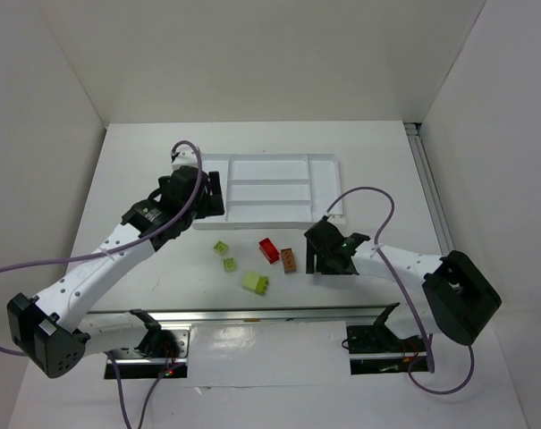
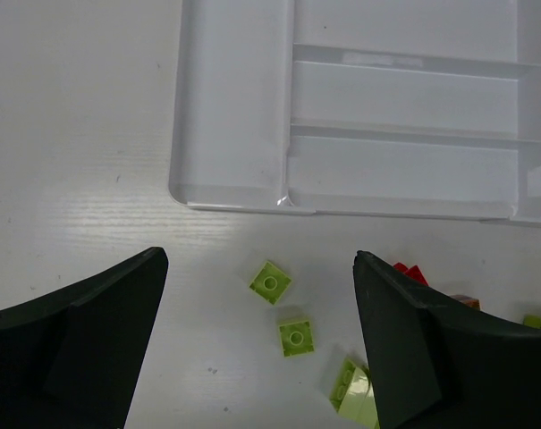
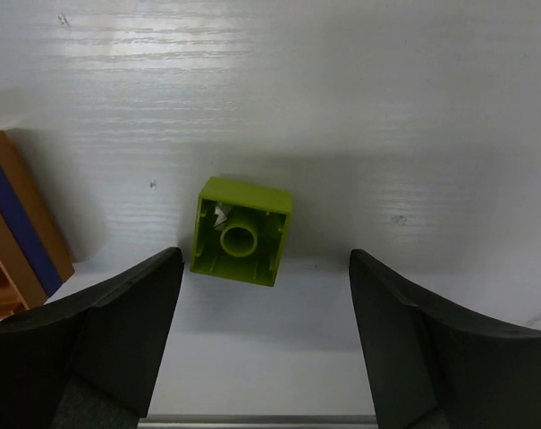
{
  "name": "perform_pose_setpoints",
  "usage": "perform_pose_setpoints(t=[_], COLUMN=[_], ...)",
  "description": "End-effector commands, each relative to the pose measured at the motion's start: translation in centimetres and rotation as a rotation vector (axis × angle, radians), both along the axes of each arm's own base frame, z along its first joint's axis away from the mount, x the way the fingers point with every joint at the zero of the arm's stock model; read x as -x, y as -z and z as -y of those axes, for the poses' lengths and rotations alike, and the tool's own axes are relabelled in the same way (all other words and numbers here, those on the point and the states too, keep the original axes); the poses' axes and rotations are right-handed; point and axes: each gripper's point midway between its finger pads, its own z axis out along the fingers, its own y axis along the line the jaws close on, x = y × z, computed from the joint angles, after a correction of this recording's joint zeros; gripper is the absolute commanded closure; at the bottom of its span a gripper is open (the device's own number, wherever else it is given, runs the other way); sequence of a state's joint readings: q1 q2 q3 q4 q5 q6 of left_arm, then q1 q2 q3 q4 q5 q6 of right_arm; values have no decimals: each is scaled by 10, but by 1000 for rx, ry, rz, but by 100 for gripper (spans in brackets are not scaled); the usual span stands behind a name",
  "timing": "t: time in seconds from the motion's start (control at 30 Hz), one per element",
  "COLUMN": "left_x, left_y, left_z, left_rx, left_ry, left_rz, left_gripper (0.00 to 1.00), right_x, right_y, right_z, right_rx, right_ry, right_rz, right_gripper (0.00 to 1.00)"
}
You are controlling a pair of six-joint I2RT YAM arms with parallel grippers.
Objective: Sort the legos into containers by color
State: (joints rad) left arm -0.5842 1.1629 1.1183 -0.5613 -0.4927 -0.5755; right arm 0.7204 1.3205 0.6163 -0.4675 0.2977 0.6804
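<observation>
The left pincer [image 2: 258, 259] hangs released and spread wide, gripping nothing, just before a near corner of the flat white plastic compartment tray [image 2: 234, 107]. A small lime studded plastic brick [image 2: 270, 282] and a second lime brick [image 2: 295, 337] lie on the white surface [image 2: 73, 134] beneath its gap. The right pincer [image 3: 266, 256] is likewise wide apart and empty, with an upturned lime-green hollow brick [image 3: 241, 231] lying on the surface between its fingers, touching neither, and a brown-orange brick [image 3: 11, 241] near one finger.
</observation>
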Motion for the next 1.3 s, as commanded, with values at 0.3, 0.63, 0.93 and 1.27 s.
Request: perform_pose_setpoints(t=[0.3, 0.63, 0.93, 1.27], left_x=[0, 2, 10, 29], left_y=[18, 35, 43, 64], left_z=[-1, 10, 8, 19], left_rx=[-28, -21, 12, 115], left_ry=[-25, 15, -19, -2], left_rz=[-65, -131, -164, -236], left_gripper=[4, 7, 11, 12], right_x=[-37, -72, -195, -297], right_y=[-21, -106, -157, -126], right_z=[-14, -30, -34, -65], right_rx=[-12, -25, -47, -49], right_ry=[62, 49, 54, 8], right_rz=[124, 294, 389, 355], right_gripper=[51, 68, 68, 67])
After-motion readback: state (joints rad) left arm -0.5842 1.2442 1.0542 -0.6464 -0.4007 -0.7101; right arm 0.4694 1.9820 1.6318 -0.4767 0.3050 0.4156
